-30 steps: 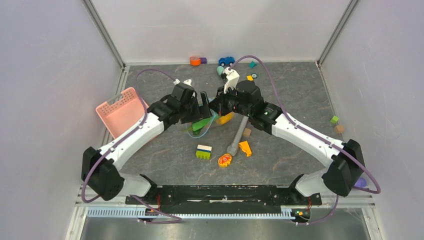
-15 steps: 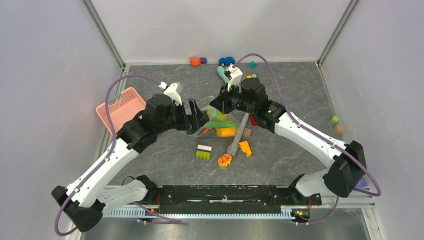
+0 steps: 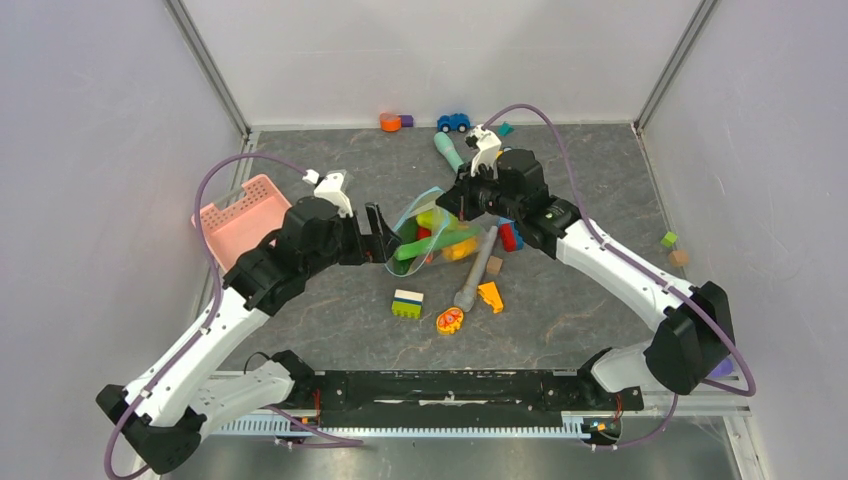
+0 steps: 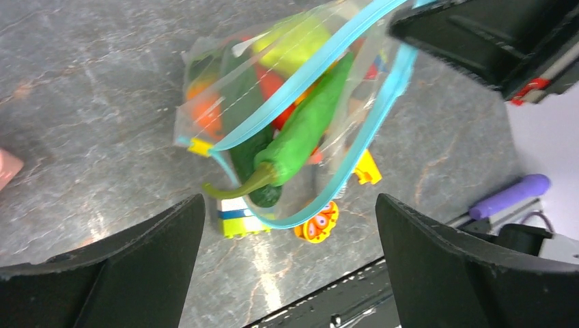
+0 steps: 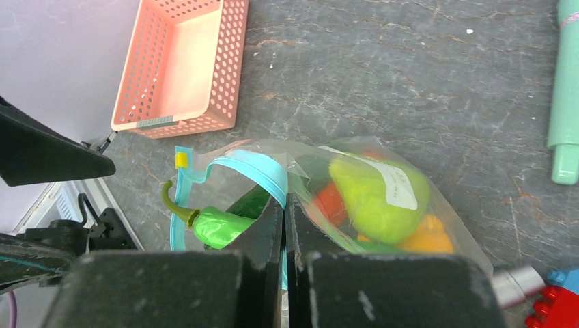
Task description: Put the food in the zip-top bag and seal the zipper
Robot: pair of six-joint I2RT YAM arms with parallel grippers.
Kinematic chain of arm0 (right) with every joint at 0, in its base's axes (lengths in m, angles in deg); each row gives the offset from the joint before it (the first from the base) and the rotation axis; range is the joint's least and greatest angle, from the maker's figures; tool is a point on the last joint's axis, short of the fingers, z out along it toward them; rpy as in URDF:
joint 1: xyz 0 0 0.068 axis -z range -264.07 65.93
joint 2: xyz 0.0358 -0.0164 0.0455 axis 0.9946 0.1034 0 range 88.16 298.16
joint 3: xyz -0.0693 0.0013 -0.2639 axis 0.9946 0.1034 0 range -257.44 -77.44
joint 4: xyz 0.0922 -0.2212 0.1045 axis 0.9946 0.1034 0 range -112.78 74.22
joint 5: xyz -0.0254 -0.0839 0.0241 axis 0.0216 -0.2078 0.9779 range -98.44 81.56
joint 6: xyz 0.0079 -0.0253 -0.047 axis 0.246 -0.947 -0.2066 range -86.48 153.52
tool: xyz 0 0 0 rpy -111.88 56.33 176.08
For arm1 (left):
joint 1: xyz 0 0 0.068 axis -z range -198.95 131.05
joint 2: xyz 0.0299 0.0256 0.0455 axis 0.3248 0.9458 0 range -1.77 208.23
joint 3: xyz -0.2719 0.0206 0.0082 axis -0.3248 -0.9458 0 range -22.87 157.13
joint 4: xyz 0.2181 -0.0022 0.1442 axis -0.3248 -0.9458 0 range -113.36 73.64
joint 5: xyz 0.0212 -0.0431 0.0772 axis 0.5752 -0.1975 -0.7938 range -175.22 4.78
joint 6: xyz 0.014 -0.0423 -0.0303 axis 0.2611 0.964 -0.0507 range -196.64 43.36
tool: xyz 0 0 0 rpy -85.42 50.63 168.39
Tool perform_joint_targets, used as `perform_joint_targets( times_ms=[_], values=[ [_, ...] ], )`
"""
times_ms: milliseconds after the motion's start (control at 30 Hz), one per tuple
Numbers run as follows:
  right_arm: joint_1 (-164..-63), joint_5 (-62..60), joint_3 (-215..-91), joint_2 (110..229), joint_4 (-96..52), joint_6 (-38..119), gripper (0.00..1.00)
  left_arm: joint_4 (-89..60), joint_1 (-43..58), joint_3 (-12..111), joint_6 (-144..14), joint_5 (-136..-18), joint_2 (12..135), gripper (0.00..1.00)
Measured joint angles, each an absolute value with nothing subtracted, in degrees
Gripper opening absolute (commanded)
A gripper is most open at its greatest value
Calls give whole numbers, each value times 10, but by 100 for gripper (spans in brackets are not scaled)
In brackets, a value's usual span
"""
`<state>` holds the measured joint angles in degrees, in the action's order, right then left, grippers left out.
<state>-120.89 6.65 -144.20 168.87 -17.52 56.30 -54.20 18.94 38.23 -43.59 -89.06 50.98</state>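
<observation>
Food [image 5: 369, 201] sits mostly inside the bag [image 5: 399, 186], held up to the right of the pink basket [image 3: 232, 215]. The right jaws pinch its zipper [image 4: 321, 68]; the left jaws gape empty between basket and bag. A green pepper [image 4: 300, 133] pokes its stem out the mouth, so tucking and sealing remain, I'd say.

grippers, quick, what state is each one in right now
Left gripper: open wide, holding nothing.
Right gripper: shut on the zipper of the zip-top bag.
</observation>
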Motion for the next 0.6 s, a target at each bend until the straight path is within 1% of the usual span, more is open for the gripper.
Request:
perform_joint_targets(
  times_ms=[133, 300, 467, 600],
  values=[
    [-1199, 69, -1442, 1689, -170, 563, 0, -562, 189, 372, -441, -936, 521, 100],
    [-1199, 72, -1442, 1692, -161, 562, 0, -566, 187, 362, -430, -999, 581, 100],
    [-1196, 73, -1442, 1698, -149, 562, 0, -544, 186, 352, -425, -1002, 629, 100],
    [-1191, 72, -1442, 1698, -147, 562, 0, -513, 186, 336, -425, -999, 647, 94]
  ],
)
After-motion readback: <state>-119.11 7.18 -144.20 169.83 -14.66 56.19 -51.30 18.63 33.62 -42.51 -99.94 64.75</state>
